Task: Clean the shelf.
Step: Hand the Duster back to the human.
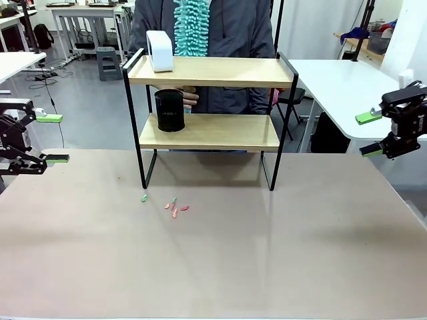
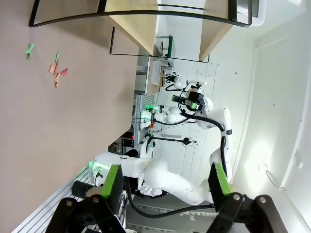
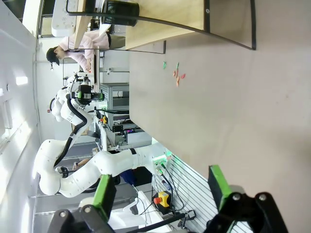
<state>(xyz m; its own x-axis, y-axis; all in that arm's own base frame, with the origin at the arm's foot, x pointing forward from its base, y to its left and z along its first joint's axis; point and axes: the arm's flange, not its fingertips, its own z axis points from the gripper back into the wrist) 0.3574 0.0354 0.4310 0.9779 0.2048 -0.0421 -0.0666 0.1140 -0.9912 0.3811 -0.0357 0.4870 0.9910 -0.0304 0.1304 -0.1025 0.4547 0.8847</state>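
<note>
I see both grippers, left (image 1: 56, 139) and right (image 1: 368, 133): black linkage bodies w/ bright green finger pads (image 2: 112, 178). Arm links white, rounded, black cable alongside. Person wears grey zip jacket (image 1: 235, 30).

The left gripper (image 1: 52, 139) hung at its own side with its jaws spread wide and nothing between the green pads (image 2: 112, 178). The right gripper (image 1: 369, 134) mirrored it opposite, jaws fully apart and empty. A person's hand (image 1: 189, 99) showed between them, farther off.
</note>
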